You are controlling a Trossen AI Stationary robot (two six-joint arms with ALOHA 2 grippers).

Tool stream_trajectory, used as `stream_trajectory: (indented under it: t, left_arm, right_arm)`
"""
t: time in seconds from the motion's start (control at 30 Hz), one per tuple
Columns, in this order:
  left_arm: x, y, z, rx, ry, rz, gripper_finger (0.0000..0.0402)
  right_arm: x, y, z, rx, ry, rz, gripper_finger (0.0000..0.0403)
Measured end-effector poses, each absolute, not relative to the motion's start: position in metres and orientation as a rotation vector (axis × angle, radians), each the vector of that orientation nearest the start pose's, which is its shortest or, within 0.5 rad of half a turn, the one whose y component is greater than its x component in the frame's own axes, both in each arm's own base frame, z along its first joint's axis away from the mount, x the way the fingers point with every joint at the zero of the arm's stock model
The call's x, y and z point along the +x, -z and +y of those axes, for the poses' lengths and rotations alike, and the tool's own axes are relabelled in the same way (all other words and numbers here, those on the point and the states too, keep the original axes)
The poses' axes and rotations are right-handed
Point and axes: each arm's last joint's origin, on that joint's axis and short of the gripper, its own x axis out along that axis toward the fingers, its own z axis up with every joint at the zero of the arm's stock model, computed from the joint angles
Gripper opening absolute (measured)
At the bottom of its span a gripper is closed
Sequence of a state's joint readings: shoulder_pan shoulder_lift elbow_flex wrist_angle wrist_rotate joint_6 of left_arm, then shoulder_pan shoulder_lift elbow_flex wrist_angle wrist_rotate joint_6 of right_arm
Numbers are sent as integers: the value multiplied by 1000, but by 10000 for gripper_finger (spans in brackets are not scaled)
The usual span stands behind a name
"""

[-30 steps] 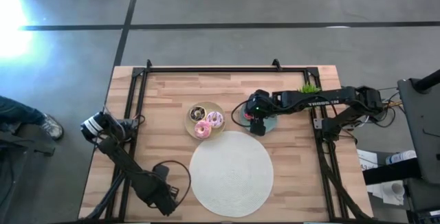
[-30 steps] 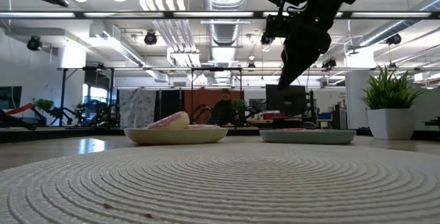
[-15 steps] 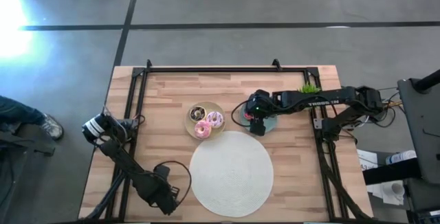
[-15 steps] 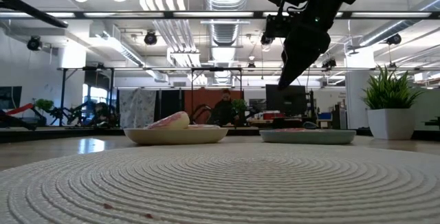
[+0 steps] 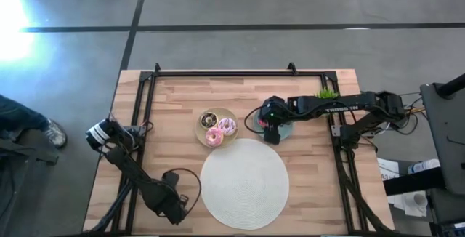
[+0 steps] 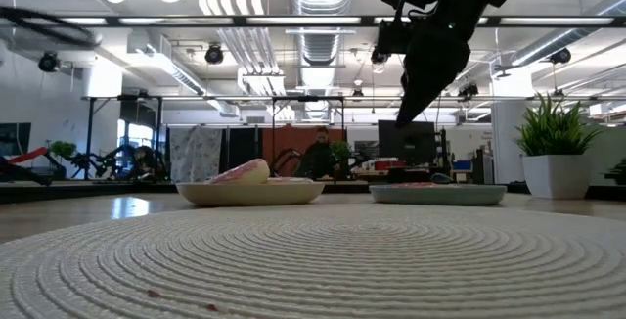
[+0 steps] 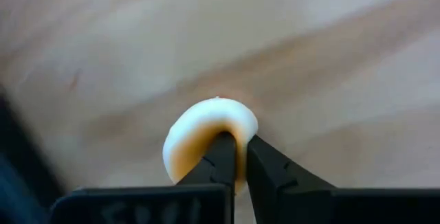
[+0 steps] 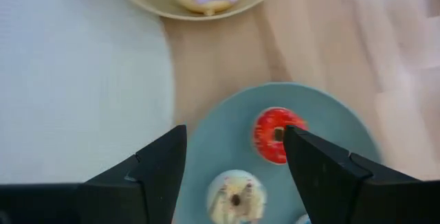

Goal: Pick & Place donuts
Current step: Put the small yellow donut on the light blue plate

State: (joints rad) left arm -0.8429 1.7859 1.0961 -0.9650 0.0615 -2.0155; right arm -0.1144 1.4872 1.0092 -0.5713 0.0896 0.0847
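Observation:
A cream mini donut (image 7: 206,131) with a light brown underside sits between the fingers of my left gripper (image 7: 238,141), which is shut on it near the table's near left corner (image 5: 171,208); the high view hides the donut under the gripper. My right gripper (image 8: 234,148) hangs open above a teal plate (image 8: 330,121) holding a red mini donut (image 8: 275,135) and a cream sprinkled one (image 8: 236,196). A beige plate (image 5: 202,132) carries a chocolate donut (image 5: 210,118), a bright pink donut (image 5: 214,137) and a pale pink-white donut (image 5: 227,126). My left gripper pinches the cream mini donut's ring (image 7: 237,124) between its two fingers. The fingers (image 7: 221,157) stand in front of the place of contact, so the exact part of the ring is hidden. Whether the donut rests on the wooden table or is lifted, I cannot tell.
A big white round mat (image 5: 245,184) lies at the near middle of the table. A potted green plant (image 6: 555,158) stands at the far right. A black frame (image 5: 218,73) runs round the table's edges. A person's shoe (image 5: 52,133) shows left of the table.
My left arm has moved: its link at the upper left of the low view has swung lower, and in the high view its gripper has barely shifted. My right gripper has stayed above the teal plate.

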Motion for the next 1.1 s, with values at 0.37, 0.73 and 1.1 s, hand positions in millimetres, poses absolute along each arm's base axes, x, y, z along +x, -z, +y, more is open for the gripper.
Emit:
stream_trajectory:
  t: [0.37, 0.73, 1.1]
  left_arm:
    - [207, -258, -183, -916, -504, 576, 0]
    - [215, -259, -123, -982, 3, 324, 0]
    - [250, -263, -79, -882, 154, 344, 0]
  right_arm:
    - [303, -234, -12, 179, -150, 895, 226]
    - [328, -300, 29, -18, -319, 588, 226]
    - [330, -329, 59, -335, -370, 461, 226]
